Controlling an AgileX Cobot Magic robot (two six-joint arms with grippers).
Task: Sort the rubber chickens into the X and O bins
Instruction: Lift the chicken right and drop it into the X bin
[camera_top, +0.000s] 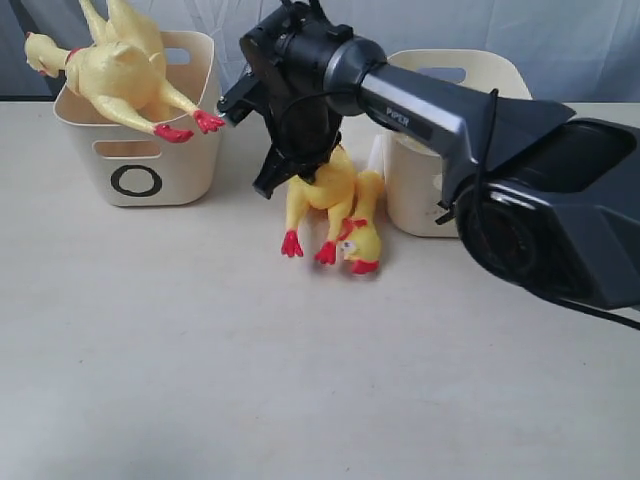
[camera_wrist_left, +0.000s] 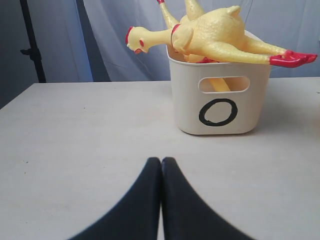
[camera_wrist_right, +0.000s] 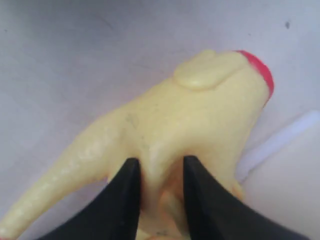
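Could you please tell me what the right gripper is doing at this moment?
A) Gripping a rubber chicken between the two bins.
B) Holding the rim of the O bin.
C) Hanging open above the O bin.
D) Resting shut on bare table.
A: the right gripper has its fingers pressed into the yellow body of a rubber chicken, which is between the O bin and the other bin.

Beige table w/ pale grey-blue curtain behind.
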